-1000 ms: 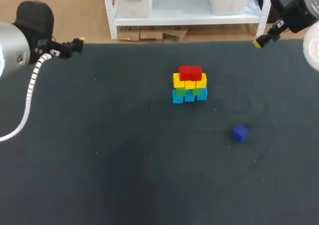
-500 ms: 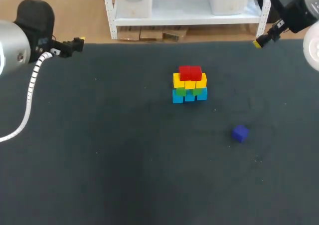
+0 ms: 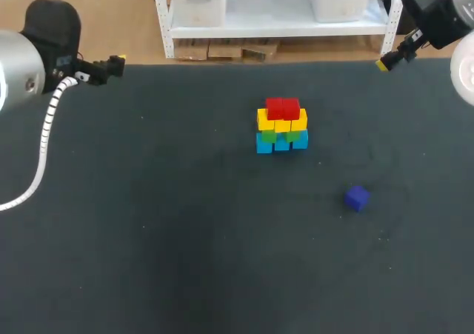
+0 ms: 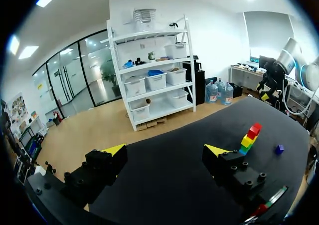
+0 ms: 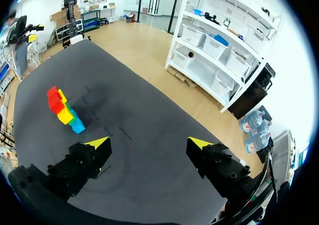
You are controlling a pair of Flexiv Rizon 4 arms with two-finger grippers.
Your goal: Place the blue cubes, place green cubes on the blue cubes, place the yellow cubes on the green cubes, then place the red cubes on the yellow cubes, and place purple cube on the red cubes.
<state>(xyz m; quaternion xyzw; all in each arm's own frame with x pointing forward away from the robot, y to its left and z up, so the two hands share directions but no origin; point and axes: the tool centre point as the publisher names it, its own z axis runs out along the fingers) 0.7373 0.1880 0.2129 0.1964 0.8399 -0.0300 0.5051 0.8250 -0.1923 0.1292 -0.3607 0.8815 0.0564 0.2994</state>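
Left gripper [image 4: 165,150] spread wide, gripping nothing, hanging over the far edge of the dark table [image 3: 148,238]. Right gripper [image 5: 148,143] likewise parted and empty, at the opposite far corner.

Well ahead of the left gripper, out past one finger, a stack: blue cubes [image 3: 265,144] at the base, green cubes [image 3: 293,135] on them, yellow cubes [image 3: 264,119] above, red cubes [image 3: 282,109] on top. Same stack ahead of the right gripper too, off past one finger and well apart from it.

Purple cube [image 3: 357,198] alone on the bare surface, apart from the stack, far from both grippers, touched by neither.

Against a second ago: nothing shifted, with grippers, stack and purple cube all in the same spots.
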